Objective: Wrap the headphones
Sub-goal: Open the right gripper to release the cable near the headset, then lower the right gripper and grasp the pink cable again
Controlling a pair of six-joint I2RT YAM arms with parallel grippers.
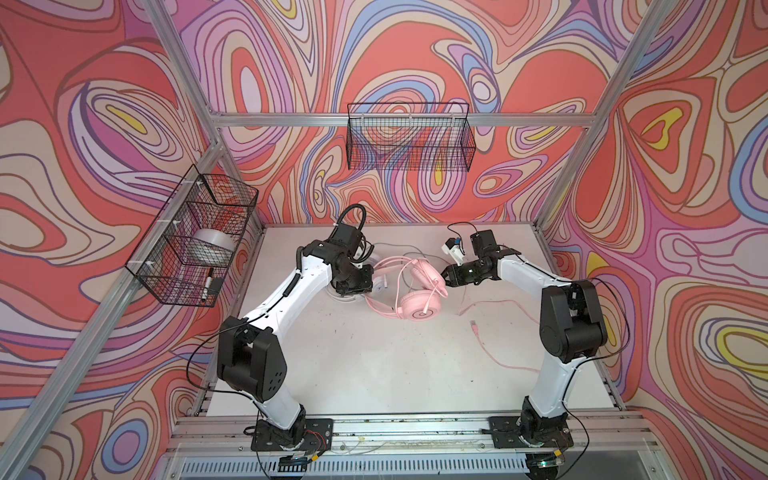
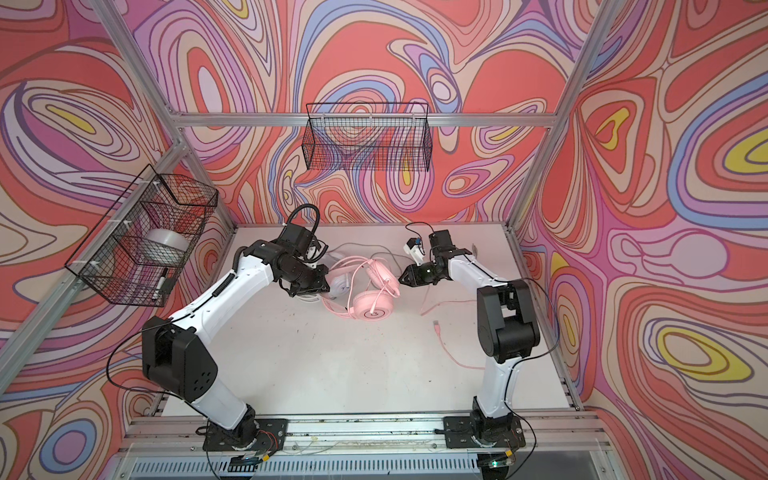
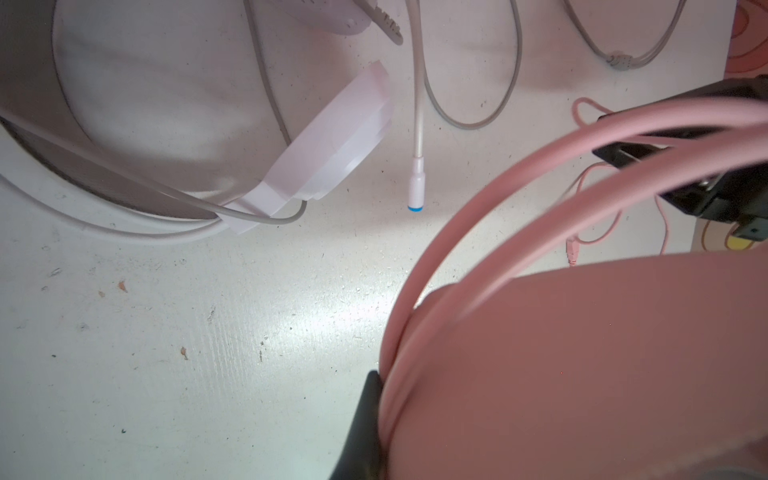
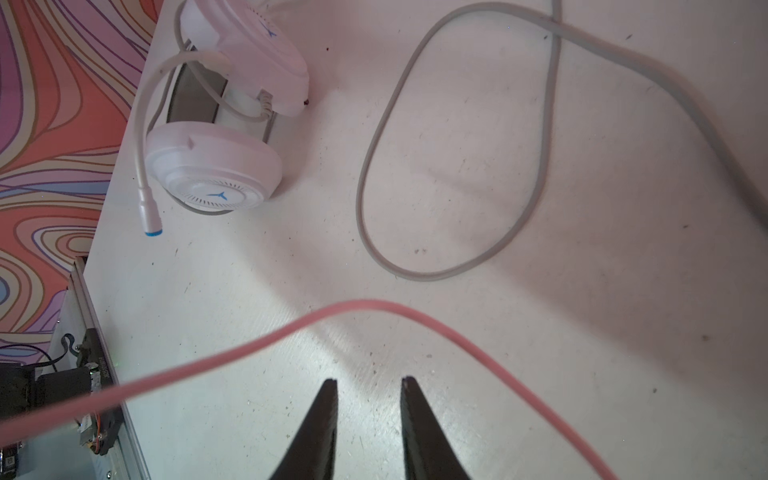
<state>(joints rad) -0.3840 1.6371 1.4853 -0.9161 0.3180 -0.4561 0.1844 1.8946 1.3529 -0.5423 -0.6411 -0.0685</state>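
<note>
- Pink headphones (image 3: 582,353) crowd the left wrist lens, their headband clamped in the closed left gripper (image 1: 368,284) (only one finger (image 3: 365,415) shows). One earcup rests mid-table (image 1: 374,365).
- Right gripper (image 4: 368,386): jaws slightly parted and empty, with the pink cable (image 4: 365,305) draped just ahead.
- White headphones (image 4: 220,166) lie beside the left gripper, their grey cable (image 4: 363,187) looped loose.

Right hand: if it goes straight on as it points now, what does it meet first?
Probably the pink cable, which crosses just ahead of the right hand; depth is unclear.
</note>
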